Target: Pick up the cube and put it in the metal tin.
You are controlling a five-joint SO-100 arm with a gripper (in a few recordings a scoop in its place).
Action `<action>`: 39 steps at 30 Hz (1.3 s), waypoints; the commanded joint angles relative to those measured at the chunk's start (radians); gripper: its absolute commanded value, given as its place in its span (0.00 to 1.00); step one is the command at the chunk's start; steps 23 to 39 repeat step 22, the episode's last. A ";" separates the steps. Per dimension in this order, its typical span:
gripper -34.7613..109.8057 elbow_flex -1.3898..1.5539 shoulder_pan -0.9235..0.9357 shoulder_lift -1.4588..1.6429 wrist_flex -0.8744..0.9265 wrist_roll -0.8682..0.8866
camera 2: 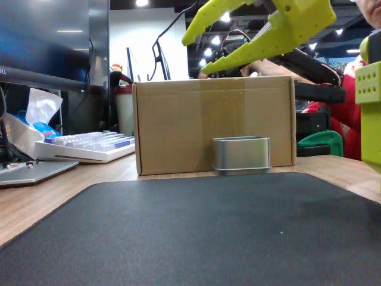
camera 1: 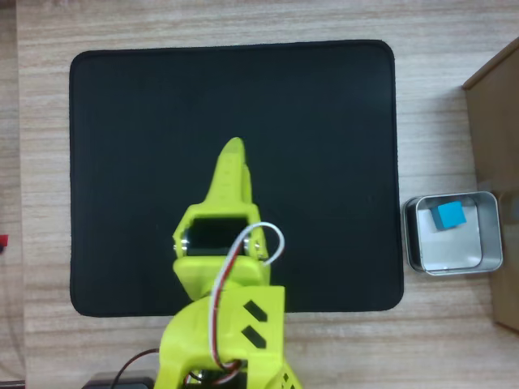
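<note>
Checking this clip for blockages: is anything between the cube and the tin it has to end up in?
Nothing visible. The cube already lies inside the tin, near its upper wall in the overhead view. The gripper hangs nearly closed above the black mat, apart from both.

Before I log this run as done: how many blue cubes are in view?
1. The cube lies inside the metal tin at the right of the black mat in the overhead view. The tin's wall hides it in the fixed view.
</note>
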 commanded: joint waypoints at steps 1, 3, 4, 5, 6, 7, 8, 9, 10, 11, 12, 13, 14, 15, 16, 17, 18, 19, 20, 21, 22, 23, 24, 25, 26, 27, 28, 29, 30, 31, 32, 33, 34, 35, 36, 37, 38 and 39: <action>0.31 0.035 0.005 0.031 0.011 -0.021; 0.29 0.074 0.000 0.063 0.011 -0.032; 0.29 0.092 -0.002 0.084 0.011 -0.038; 0.28 0.103 -0.002 0.084 0.011 -0.043; 0.27 0.115 -0.003 0.084 0.009 -0.044; 0.25 0.124 -0.003 0.084 0.003 -0.044; 0.24 0.133 -0.002 0.084 -0.002 -0.044; 0.24 0.146 0.000 0.084 -0.006 -0.044; 0.24 0.166 0.002 0.084 -0.018 -0.046; 0.24 0.199 0.003 0.084 -0.049 -0.049; 0.24 0.227 0.002 0.084 -0.075 -0.049; 0.24 0.239 0.000 0.084 -0.084 -0.049; 0.24 0.245 0.000 0.084 -0.086 -0.049; 0.24 0.255 0.000 0.084 -0.091 -0.051; 0.24 0.272 0.000 0.084 -0.103 -0.052; 0.24 0.295 -0.002 0.084 -0.126 -0.055; 0.24 0.308 -0.005 0.084 -0.137 -0.055; 0.24 0.331 -0.006 0.084 -0.153 -0.058; 0.24 0.359 -0.009 0.084 -0.173 -0.063; 0.24 0.362 -0.012 0.084 -0.173 -0.064; 0.24 0.362 -0.009 0.084 -0.173 -0.067; 0.24 0.362 -0.009 0.084 -0.173 -0.067; 0.24 0.362 -0.009 0.084 -0.173 -0.067; 0.24 0.362 -0.009 0.084 -0.173 -0.067; 0.24 0.362 -0.009 0.084 -0.173 -0.067; 0.24 0.362 -0.009 0.084 -0.173 -0.067; 0.24 0.362 -0.009 0.084 -0.173 -0.067; 0.24 0.362 -0.009 0.084 -0.173 -0.067; 0.24 0.362 -0.009 0.084 -0.173 -0.067; 0.24 0.362 -0.009 0.084 -0.173 -0.067; 0.24 0.362 -0.009 0.084 -0.173 -0.067; 0.24 0.362 -0.009 0.084 -0.173 -0.067; 0.24 0.362 -0.009 0.084 -0.173 -0.067; 0.24 0.362 -0.009 0.084 -0.173 -0.067; 0.24 0.362 -0.009 0.084 -0.173 -0.067; 0.24 0.362 -0.009 0.084 -0.173 -0.067; 0.24 0.362 -0.009 0.084 -0.173 -0.067; 0.24 0.362 -0.009 0.084 -0.173 -0.067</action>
